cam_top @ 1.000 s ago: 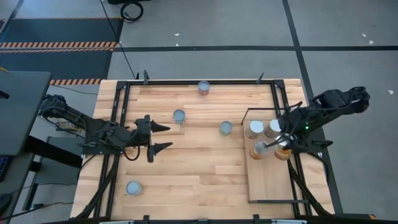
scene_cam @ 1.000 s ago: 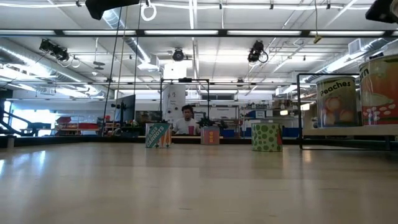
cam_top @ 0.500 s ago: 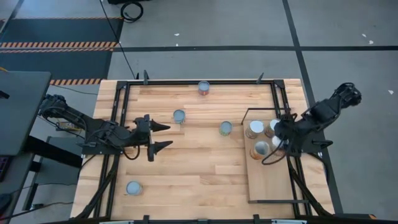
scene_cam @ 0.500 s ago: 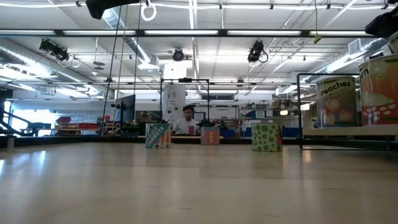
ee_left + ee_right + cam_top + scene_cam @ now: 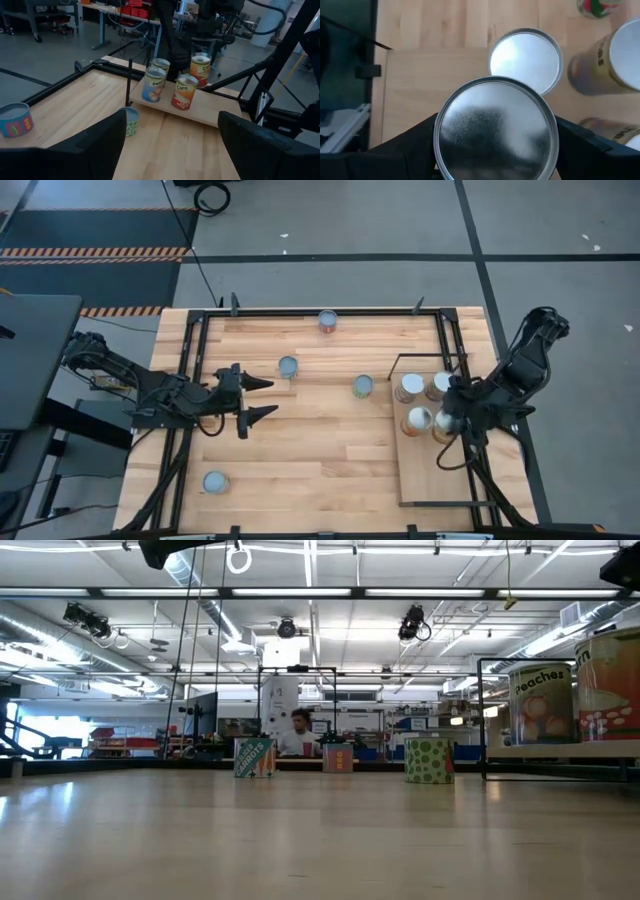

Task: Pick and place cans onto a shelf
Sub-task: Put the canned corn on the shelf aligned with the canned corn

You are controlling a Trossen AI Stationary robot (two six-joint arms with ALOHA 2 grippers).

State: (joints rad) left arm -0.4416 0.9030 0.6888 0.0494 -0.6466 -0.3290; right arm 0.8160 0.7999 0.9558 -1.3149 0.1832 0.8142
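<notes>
My right pincer (image 5: 447, 423) holds can (image 5: 495, 127) just above shelf (image 5: 430, 475), fingers wide; lower straight, clear neighbour cans. Left pincer (image 5: 262, 400) open, empty, near surface's left edge.

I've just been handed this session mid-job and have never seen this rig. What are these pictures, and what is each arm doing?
It is a robot with two dark arms at a wooden table, each ending in a two-finger gripper. The overhead picture shows everything. The low one looks level across the tabletop into the room behind. The other two come from cameras on the arms' wrists.

The left gripper hovers open over the table and holds nothing. The right gripper is over the shelf, a pale board with a black wire frame, and is closed on a silver-topped can.

Three shelf cans stand beside it. Four loose cans stand on the table.
</notes>
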